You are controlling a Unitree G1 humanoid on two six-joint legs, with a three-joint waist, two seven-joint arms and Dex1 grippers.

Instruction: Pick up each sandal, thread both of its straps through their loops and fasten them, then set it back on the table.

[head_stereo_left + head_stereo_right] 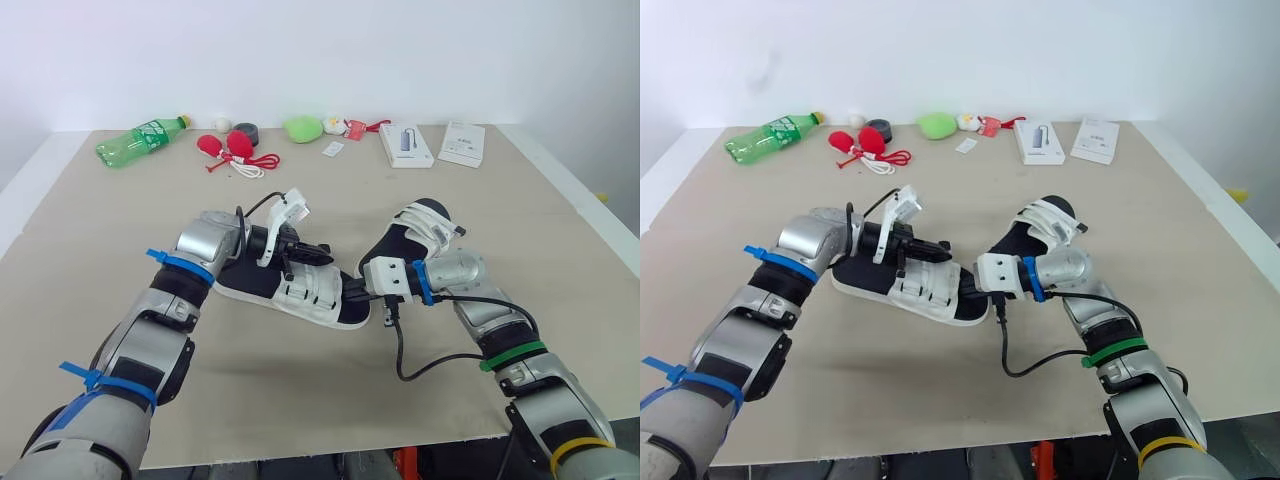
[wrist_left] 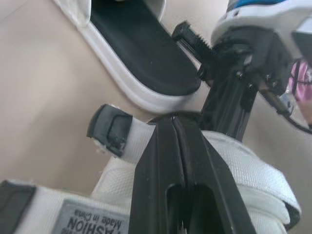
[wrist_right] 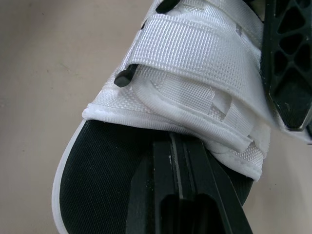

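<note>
A: Where's the near sandal (image 1: 250,285)?
B: Flat on the table (image 1: 300,390), centre, betw. both arms. Second sandal (image 1: 425,225) lies just beside it, farther back.
A: L gripper (image 2: 171,122)?
B: Fingers pressed together, tips over a white strap (image 2: 131,139). Can't tell whether it's pinched.
A: R gripper (image 3: 176,141)?
B: Also closed, holding nothing. Tips lie on the near sandal's black footbed (image 3: 107,165), at the strap's edge.

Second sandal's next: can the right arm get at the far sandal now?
Likely yes: the far sandal lies beside the right arm, nothing between; but the right gripper is shut against the near sandal.
</note>
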